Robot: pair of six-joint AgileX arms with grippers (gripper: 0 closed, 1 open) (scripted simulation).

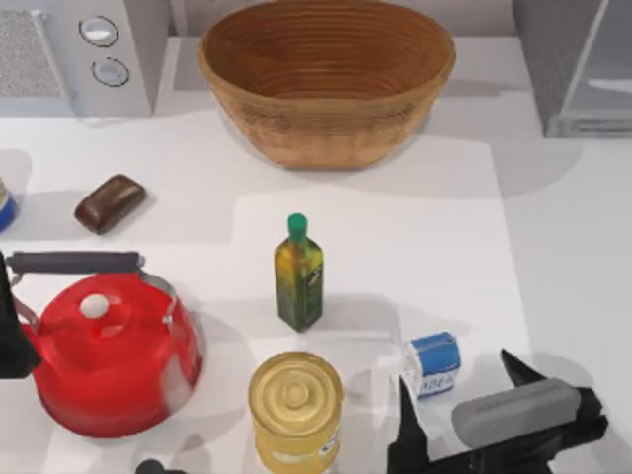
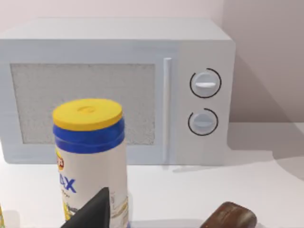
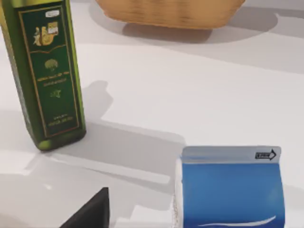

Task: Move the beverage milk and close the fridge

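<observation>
Right pincer (image 1: 459, 390) gapes wide around (not touching) beverage milk (image 1: 434, 362)

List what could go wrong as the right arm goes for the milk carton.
1. The right gripper has its jaws open around the small beverage milk; closing off-centre may tip or push the carton.
2. The yellow tin can and oil bottle stand near; a wide swing could knock them.
3. The fridge sits at the far right corner, so carrying means a long reach.
</observation>
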